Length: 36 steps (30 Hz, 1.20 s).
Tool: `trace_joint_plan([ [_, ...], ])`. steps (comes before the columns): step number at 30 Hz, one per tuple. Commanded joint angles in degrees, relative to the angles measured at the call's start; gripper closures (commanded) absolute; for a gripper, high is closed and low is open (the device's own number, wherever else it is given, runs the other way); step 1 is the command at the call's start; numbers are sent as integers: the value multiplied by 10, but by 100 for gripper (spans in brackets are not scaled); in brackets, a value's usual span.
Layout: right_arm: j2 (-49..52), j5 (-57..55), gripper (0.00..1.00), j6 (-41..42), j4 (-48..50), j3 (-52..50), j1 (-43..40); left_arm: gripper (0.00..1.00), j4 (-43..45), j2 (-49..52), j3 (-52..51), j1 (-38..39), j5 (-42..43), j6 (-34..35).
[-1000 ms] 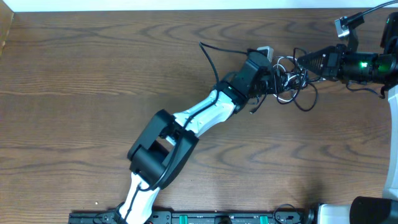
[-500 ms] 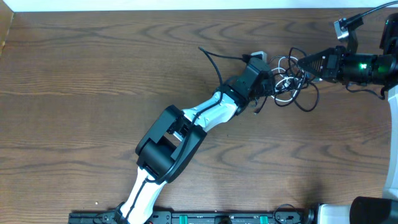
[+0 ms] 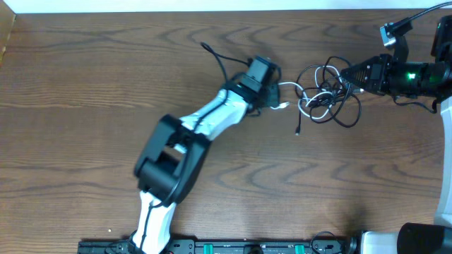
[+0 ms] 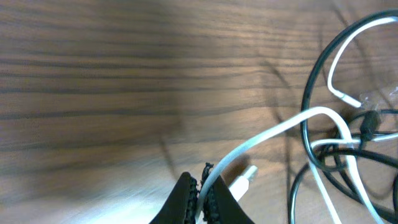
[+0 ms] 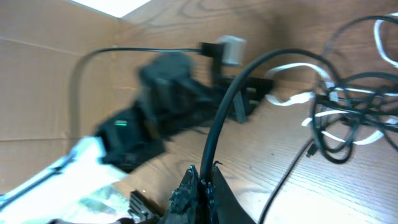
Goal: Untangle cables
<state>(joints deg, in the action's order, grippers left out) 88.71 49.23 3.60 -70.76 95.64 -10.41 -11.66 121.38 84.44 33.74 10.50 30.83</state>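
Note:
The cables (image 3: 323,92) lie as a loose clump of black and white loops at the table's upper right. They also fill the right of the left wrist view (image 4: 348,143) and of the right wrist view (image 5: 351,121). My left gripper (image 3: 274,95) sits just left of the clump, shut (image 4: 202,190) on the white cable (image 4: 280,130). That cable's plug (image 4: 244,179) lies beside the jaws. The white cable runs in a slack curve from there into the clump. At the clump's right side, my right gripper (image 3: 347,71) is shut (image 5: 202,182) on a black cable (image 5: 227,118).
The wooden table (image 3: 85,106) stretches left and toward the front. A white wall edge (image 3: 212,5) runs along the back. The left arm (image 3: 183,148) crosses the table's middle diagonally. The right arm's base (image 3: 424,74) sits at the far right.
My left gripper moved left and down and closed on the white cable. The clump has spread looser. The right gripper has stayed put, still shut.

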Motion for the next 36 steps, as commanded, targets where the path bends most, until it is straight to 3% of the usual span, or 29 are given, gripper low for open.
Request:
trace_joint_plan([
  [1, -7, -44, 99, -11, -3, 10, 0, 93, -53, -94, 5, -29, -7, -85],
  [13, -5, -170, 99, -11, -8, 9, 0, 92, -206, -349, 5, -157, -7, -129],
  [26, 4, -217, 98, -9, 47, -100, 0, 92, -180, -536, 5, -191, 21, -132],
  [28, 5, -217, 91, -8, 61, -127, 0, 93, -164, -550, 5, -190, 52, -132],
  [36, 4, -180, 17, -11, 92, -142, 7, 92, -156, -548, 5, -188, 115, -123],
])
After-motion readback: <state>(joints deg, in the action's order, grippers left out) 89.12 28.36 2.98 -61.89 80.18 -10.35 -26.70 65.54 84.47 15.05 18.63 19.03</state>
